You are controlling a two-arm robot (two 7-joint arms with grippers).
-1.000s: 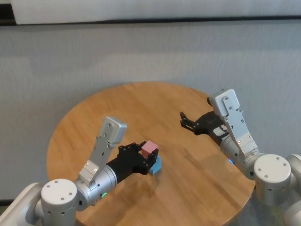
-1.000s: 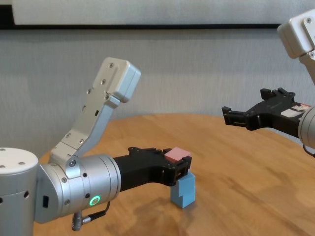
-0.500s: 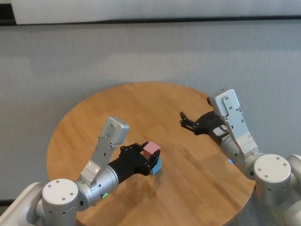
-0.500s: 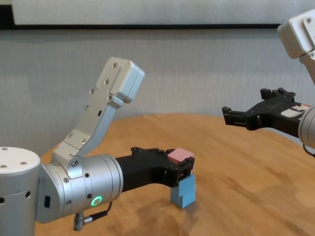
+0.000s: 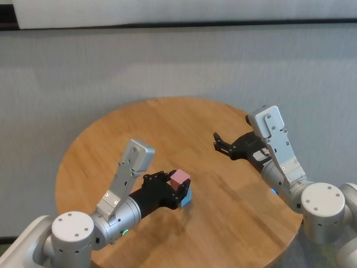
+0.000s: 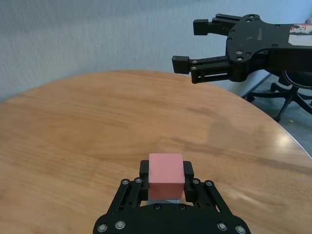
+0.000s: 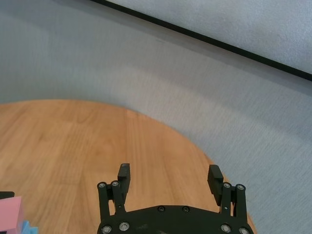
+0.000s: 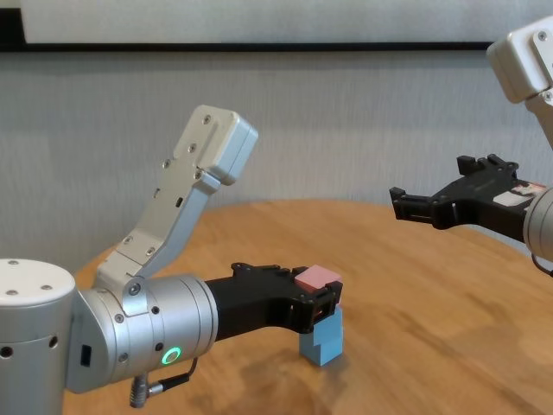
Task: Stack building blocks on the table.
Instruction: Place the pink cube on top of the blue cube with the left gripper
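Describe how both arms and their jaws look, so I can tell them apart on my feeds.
Both arms have silver-grey links and round joints. The left arm shows a green ring light and a short cable underneath. The right arm has a small blue light. The left gripper and right gripper are matte black with visible screws.

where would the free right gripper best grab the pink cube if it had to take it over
Probably by the pink cube's exposed upper part, coming from above. The left gripper is shut on two sides, and it sits over a light blue cube, so low approaches are blocked. The right gripper is open.
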